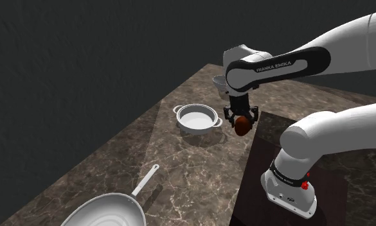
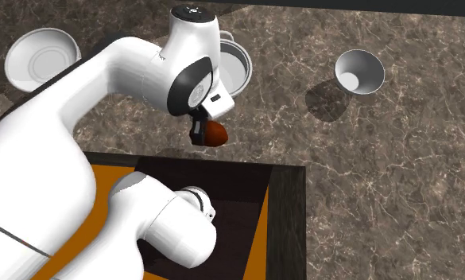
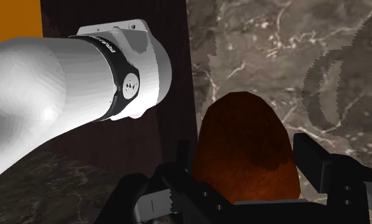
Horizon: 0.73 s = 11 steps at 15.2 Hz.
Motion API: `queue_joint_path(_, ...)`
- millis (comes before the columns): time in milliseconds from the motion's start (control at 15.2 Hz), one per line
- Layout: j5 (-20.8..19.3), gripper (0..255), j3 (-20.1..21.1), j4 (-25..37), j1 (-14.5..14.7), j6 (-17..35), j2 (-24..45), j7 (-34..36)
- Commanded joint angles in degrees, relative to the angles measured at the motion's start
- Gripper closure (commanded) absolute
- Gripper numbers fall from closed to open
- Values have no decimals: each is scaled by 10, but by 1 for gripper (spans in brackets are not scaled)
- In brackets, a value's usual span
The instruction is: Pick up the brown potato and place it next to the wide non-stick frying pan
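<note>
— where was the potato (image 1: 243, 127)?
— clasped in the black hand (image 1: 242, 122), hanging above the marbled surface (image 1: 180, 170) just beside the edge of the dark stand (image 1: 265, 142). the wrist view showed what the others blurred: the fingers (image 3: 311, 154) pressed against its two sides, with the reddish-brown skin bulging between them.
— and the frying pan (image 1: 106, 210)?
— well apart, at the shoulder view's lower left, its rim running off the picture's bottom edge. its long handle pointed toward the two-handled pot (image 1: 197, 119). the arm (image 2: 135, 71) covered that handle in the second exterior view.
— room to move?
— bare surface lay between pan and pot. the second exterior view added a wide bare stretch beyond the small bowl (image 2: 359, 71) and an orange patch (image 2: 103, 191) beside the stand.
</note>
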Motion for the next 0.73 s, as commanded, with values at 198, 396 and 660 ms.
queue_joint_path(198, -6, 255, -8, 30, -1, -45, -15, -1)
queue_joint_path(396, -10, 255, -13, 49, -2, -71, -23, -2)
queue_joint_path(660, -16, 255, -19, 75, -4, -105, -30, -3)
